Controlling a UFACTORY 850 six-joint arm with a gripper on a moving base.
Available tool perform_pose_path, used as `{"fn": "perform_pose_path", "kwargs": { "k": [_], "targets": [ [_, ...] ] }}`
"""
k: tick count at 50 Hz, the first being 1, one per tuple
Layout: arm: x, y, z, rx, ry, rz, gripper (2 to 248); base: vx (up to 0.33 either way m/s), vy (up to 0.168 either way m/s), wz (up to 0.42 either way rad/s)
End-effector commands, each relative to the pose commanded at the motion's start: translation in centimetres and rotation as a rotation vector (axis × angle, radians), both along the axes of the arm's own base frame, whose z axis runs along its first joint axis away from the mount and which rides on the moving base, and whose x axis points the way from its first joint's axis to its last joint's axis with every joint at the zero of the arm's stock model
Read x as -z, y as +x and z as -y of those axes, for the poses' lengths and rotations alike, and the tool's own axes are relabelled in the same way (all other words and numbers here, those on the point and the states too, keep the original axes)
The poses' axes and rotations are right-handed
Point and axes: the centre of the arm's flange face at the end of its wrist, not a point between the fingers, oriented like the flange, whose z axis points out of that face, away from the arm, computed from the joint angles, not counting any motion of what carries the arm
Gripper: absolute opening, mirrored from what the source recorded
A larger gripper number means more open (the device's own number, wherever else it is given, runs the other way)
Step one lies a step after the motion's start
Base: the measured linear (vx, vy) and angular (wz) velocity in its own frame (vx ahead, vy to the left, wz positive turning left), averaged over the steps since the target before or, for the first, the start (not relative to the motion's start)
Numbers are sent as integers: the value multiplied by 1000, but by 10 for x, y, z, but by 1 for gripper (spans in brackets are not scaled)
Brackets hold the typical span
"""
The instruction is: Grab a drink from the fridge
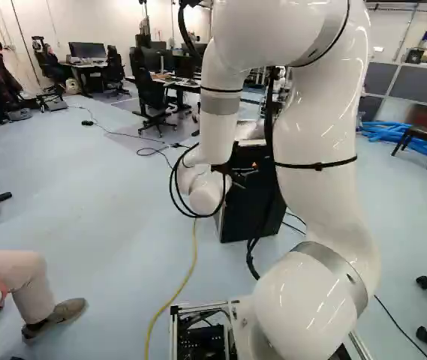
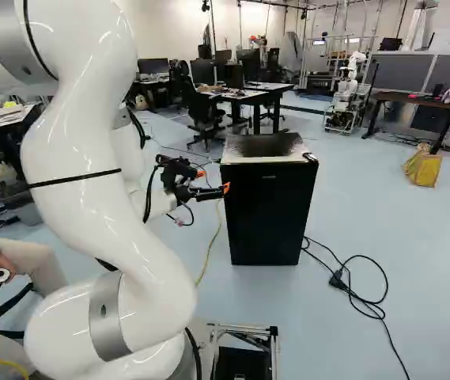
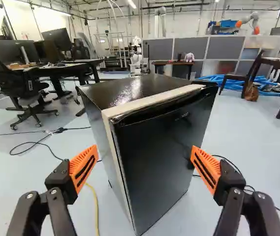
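While the hand point(image 2: 213, 181) gapes, fridge point(image 3: 162, 152) just ahead

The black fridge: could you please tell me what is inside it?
Only the outside of the fridge shows. Its door is shut and covers the inside, so I cannot tell whether any drink is there.

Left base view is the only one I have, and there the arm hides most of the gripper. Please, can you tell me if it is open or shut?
Observer: The gripper is wide open; the wrist view shows it.
Operator: Thank you. And the fridge door, is it closed?
Observer: It looks closed, lying flush in the wrist view.
Operator: Is something lying near?
Observer: Yes, a black plug lies right of the fridge in the right base view.
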Motion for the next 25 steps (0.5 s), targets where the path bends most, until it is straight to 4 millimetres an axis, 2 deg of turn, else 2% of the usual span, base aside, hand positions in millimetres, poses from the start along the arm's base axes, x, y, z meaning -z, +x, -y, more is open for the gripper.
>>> {"fn": "perform_pose_path", "kwargs": {
  "k": [25],
  "targets": [
    [26, 22, -11, 43, -38, 6, 247, 0, 0, 0]
  ]
}}
